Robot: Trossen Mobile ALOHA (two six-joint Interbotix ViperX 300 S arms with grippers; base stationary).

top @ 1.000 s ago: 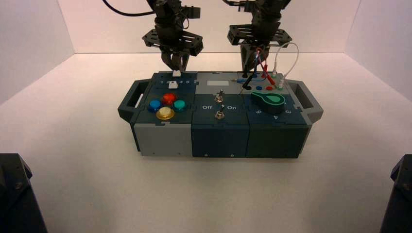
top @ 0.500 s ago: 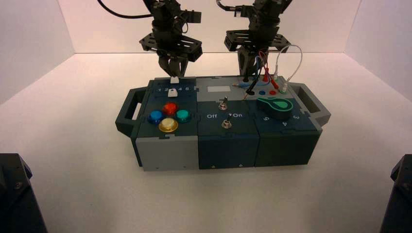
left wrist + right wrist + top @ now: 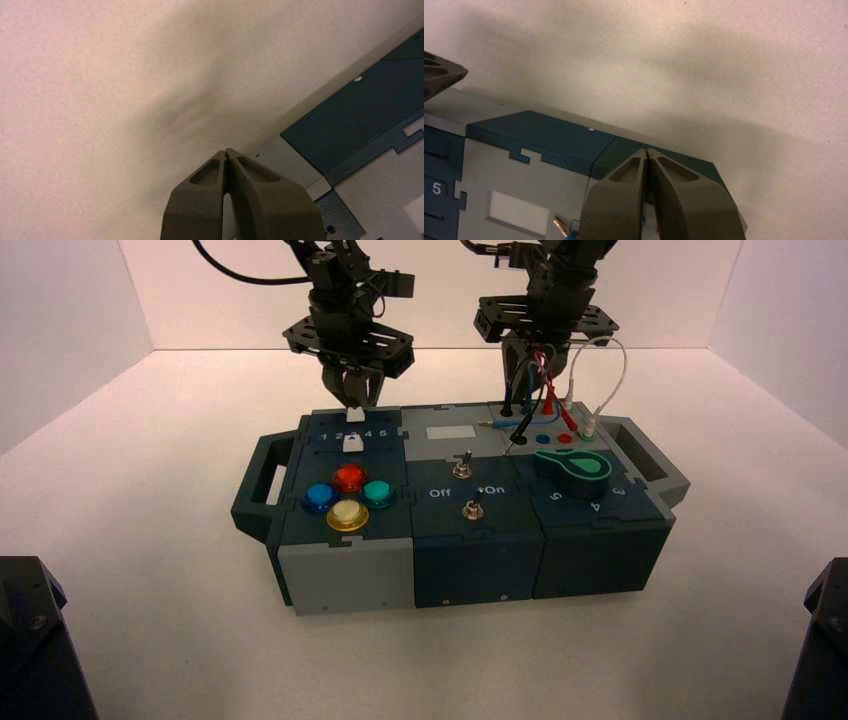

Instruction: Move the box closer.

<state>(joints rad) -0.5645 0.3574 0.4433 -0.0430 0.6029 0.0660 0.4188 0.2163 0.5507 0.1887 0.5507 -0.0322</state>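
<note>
On the white table, the box lies lengthwise across mid-frame, right end skewed upward; left hand and right hand, both pressed together, behind it.

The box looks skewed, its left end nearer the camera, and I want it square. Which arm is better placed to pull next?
Probably the right. The right gripper, fingers shut, hangs behind the box at its farther, wired end. The left gripper, also shut, sits behind the end already nearer.

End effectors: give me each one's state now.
Left end effector: closed, holding nothing, behind the box.
Right end effector: closed, holding nothing, behind the box.
</note>
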